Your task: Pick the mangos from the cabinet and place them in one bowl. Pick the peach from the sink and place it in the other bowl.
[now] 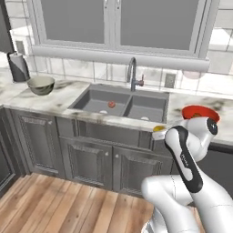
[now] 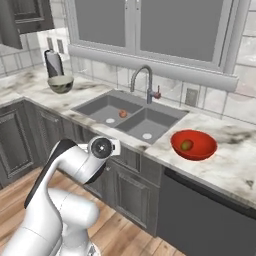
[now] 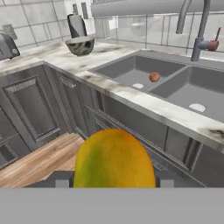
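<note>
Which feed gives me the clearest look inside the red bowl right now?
The right base view: it looks down into the red bowl on the counter and shows one mango lying in it. In the left base view the arm covers the near part of the bowl, leaving its far rim and some of the inside.

Bright even light, soft shadows, slightly blurry
</note>
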